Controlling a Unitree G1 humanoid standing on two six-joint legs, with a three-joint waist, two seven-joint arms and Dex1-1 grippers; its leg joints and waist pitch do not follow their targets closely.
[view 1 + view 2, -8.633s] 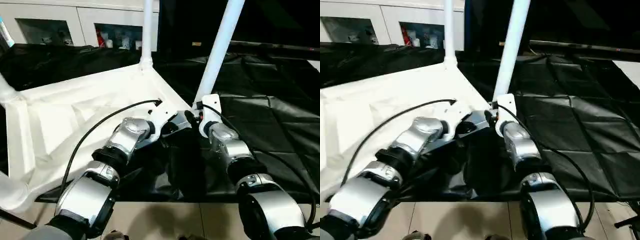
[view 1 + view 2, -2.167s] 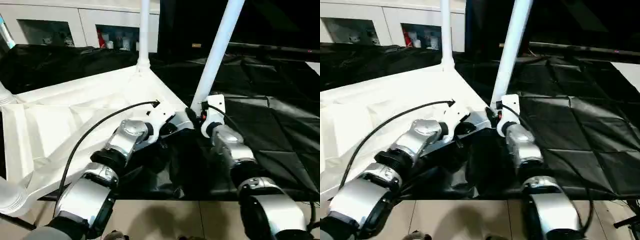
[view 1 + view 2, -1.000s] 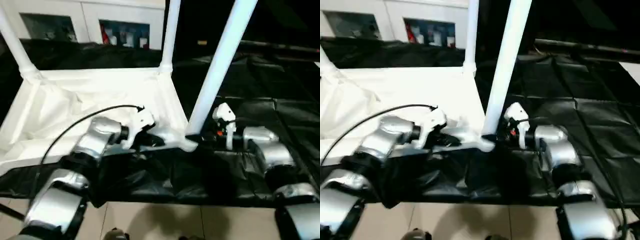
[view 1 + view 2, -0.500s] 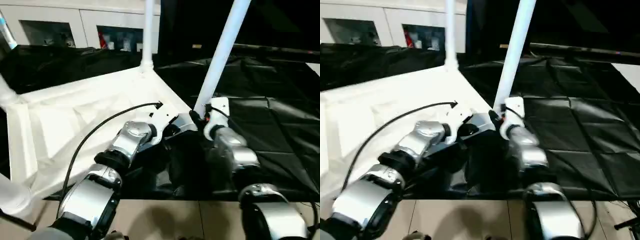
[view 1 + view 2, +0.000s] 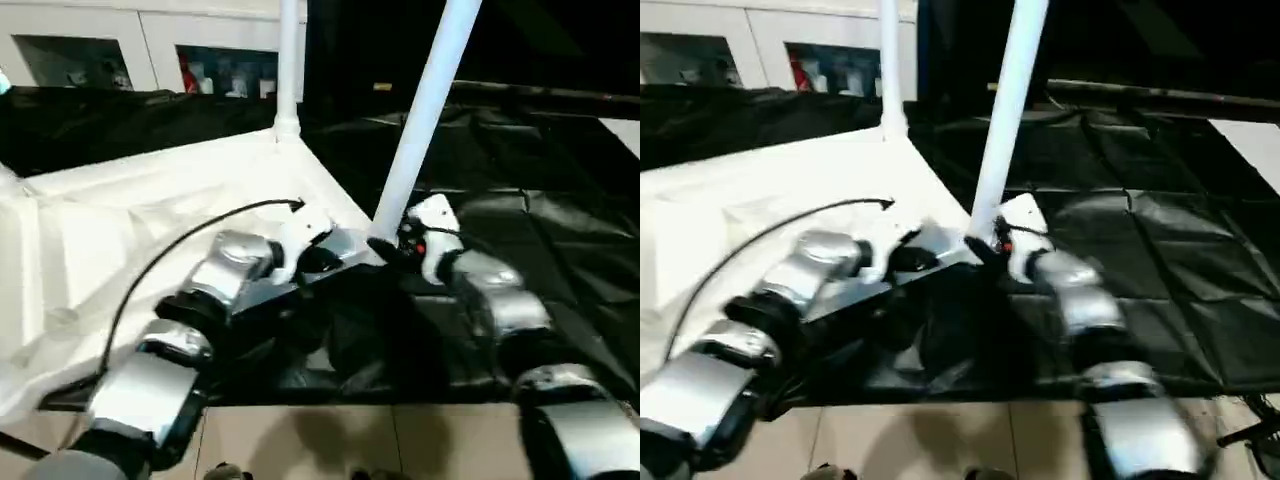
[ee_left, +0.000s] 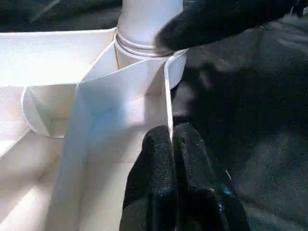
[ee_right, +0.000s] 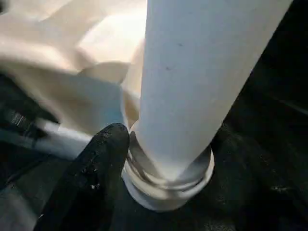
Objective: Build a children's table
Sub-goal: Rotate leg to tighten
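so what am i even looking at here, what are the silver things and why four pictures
The silver things are the forearms of a two-armed humanoid robot. Two pictures come from a stereo camera on its head, looking down over those arms; the other two come from cameras on each wrist.

On black sheeting lies a white plastic table top, upside down, ribs showing, with white tube legs standing up from its corners. The left gripper has its black fingers pinched shut on the top's thin edge wall near the corner. The right gripper is at the base of the near leg, where it enters the round corner socket; one finger touches the threaded collar there. A white cabinet stands behind.
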